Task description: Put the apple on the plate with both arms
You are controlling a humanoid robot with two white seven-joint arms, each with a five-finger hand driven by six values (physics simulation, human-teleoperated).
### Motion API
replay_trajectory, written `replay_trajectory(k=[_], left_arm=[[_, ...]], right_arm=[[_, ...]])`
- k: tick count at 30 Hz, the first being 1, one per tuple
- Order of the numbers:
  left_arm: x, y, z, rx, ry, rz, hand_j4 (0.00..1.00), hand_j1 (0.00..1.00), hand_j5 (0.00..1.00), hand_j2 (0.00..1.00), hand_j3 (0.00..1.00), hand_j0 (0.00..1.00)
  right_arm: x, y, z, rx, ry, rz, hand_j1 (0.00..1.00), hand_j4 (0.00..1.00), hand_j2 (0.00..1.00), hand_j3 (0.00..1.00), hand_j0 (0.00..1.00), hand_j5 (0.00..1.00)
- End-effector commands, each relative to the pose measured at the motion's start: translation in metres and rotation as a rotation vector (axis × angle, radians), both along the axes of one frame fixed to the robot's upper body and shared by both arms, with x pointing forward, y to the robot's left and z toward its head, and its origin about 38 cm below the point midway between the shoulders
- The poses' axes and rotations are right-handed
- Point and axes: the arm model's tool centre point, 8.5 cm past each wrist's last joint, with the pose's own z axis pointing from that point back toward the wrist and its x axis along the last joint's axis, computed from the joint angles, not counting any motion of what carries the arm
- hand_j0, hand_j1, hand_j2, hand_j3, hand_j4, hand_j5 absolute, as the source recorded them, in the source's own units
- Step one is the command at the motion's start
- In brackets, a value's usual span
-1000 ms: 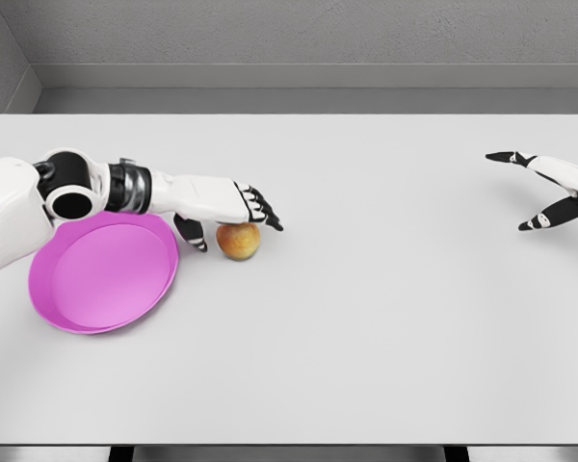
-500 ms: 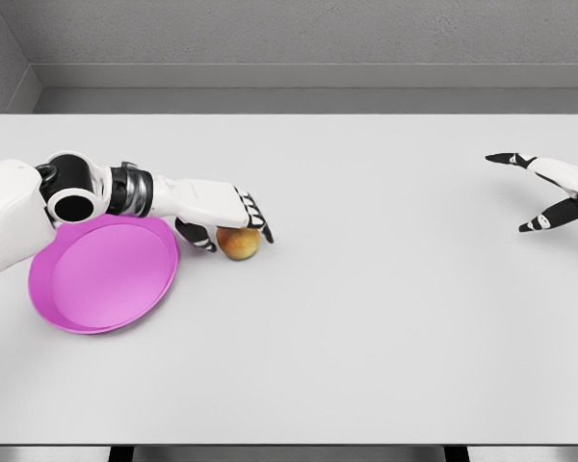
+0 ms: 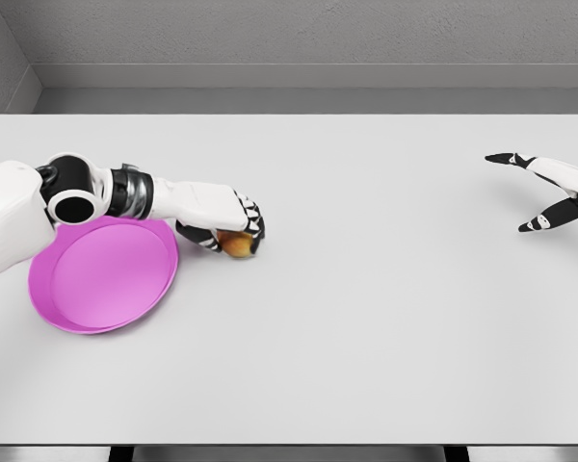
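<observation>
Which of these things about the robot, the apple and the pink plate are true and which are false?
1. The left robot hand has its fingers curled over the apple. True.
2. The apple lies on the pink plate. False: it sits on the white table, just right of the plate's rim.
3. The right robot hand is holding the plate. False: it is far off at the right edge, fingers spread, holding nothing.
4. The plate has nothing on it. True.
5. The apple is at the middle of the table. False: it is on the left side, beside the plate.
</observation>
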Motion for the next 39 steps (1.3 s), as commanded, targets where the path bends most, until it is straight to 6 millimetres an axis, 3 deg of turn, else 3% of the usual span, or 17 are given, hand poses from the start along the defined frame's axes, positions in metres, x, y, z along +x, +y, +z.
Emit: replay_trajectory(k=[1,6,9,11,12,14,17,21,24,26,27,38,39], left_arm=[[0.0,0.002,0.002,-0.003,-0.001,0.003,0.44,0.44,0.44,0.44,0.44,0.44],[0.002,0.008,0.012,-0.017,-0.018,0.014,0.39,0.39,0.39,0.39,0.39,0.39],[-0.01,0.017,0.038,-0.048,-0.044,-0.014,0.38,0.38,0.38,0.38,0.38,0.38],[-0.022,0.043,0.062,-0.063,-0.066,0.0,0.38,0.38,0.38,0.38,0.38,0.38],[-0.028,0.066,0.083,-0.077,-0.1,0.034,0.38,0.38,0.38,0.38,0.38,0.38],[-0.037,0.099,0.095,-0.05,-0.113,0.083,0.38,0.38,0.38,0.38,0.38,0.38],[-0.05,0.14,0.095,0.016,-0.104,0.157,0.38,0.38,0.38,0.38,0.38,0.38],[-0.053,0.149,0.081,0.039,-0.073,0.179,0.41,0.41,0.41,0.41,0.41,0.41],[-0.053,0.15,0.074,0.044,-0.056,0.181,0.49,0.49,0.49,0.49,0.49,0.49],[-0.048,0.159,0.071,0.044,-0.049,0.217,0.85,0.85,0.85,0.85,0.85,0.85],[-0.046,0.162,0.07,0.044,-0.048,0.226,0.99,0.99,0.99,0.99,0.99,0.99],[-0.047,0.164,0.068,0.04,-0.04,0.235,1.0,1.0,1.0,1.0,1.0,1.0],[-0.042,0.174,0.068,0.047,-0.042,0.269,1.0,1.0,1.0,1.0,1.0,1.0]], right_arm=[[0.0,0.0,0.001,0.008,-0.002,-0.003,1.0,1.0,1.0,1.0,1.0,1.0],[0.0,0.001,0.0,0.009,0.0,-0.002,1.0,1.0,1.0,1.0,1.0,1.0],[0.0,0.001,0.0,0.009,0.0,-0.002,1.0,1.0,1.0,1.0,1.0,1.0],[0.0,0.001,-0.001,0.011,0.0,-0.001,1.0,1.0,1.0,1.0,1.0,1.0],[0.001,0.001,0.0,0.011,-0.002,-0.001,1.0,1.0,1.0,1.0,1.0,1.0],[0.001,0.002,0.0,0.012,-0.002,0.0,1.0,1.0,1.0,1.0,1.0,1.0],[0.001,0.002,0.0,0.012,-0.002,0.0,1.0,1.0,1.0,1.0,1.0,1.0],[0.001,0.002,0.0,0.012,-0.002,0.0,1.0,1.0,1.0,1.0,1.0,1.0],[0.001,0.001,0.0,0.011,-0.002,-0.001,1.0,1.0,1.0,1.0,1.0,1.0],[0.001,0.001,0.0,0.011,-0.002,-0.001,1.0,1.0,1.0,1.0,1.0,1.0],[0.001,0.001,0.0,0.011,-0.002,-0.001,1.0,1.0,1.0,1.0,1.0,1.0],[-0.001,-0.001,0.0,0.005,0.0,-0.004,1.0,1.0,1.0,1.0,1.0,1.0],[-0.001,0.0,0.0,0.007,0.0,-0.003,1.0,1.0,1.0,1.0,1.0,1.0]])
